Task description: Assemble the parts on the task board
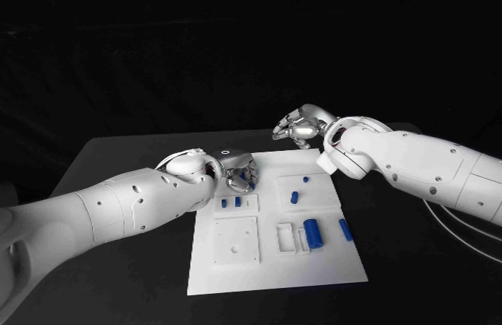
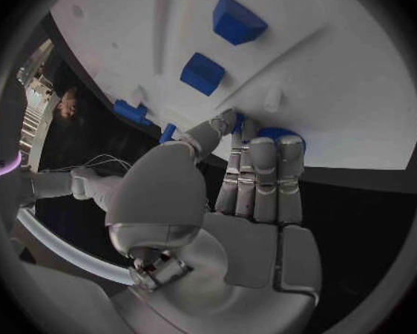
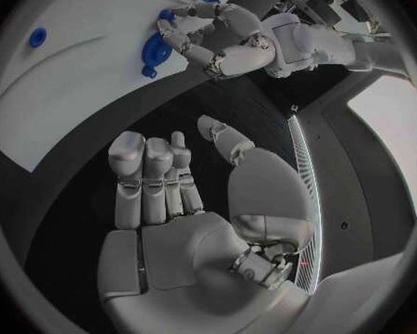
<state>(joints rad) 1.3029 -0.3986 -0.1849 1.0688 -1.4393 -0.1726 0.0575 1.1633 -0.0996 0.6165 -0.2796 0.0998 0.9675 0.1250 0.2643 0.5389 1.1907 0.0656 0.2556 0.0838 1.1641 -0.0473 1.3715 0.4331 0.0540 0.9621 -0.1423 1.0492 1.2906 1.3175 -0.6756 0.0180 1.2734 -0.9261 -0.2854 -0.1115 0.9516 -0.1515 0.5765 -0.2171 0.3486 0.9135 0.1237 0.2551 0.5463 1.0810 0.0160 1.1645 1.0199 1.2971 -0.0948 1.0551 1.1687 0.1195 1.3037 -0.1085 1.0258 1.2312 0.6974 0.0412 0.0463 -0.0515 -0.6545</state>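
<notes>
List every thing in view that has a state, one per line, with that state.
Left robot hand: over the task board's upper left corner, fingers closed on a blue part.
Right robot hand: raised beyond the board's far edge, holding nothing, fingers apart.
Task board: flat on the black table.
Large blue cylinder: lying on the board's lower right.
Two small blue blocks: standing on the board near the left hand.

White task board lies flat mid-table, small blue parts (some upright) scattered on it.
</notes>
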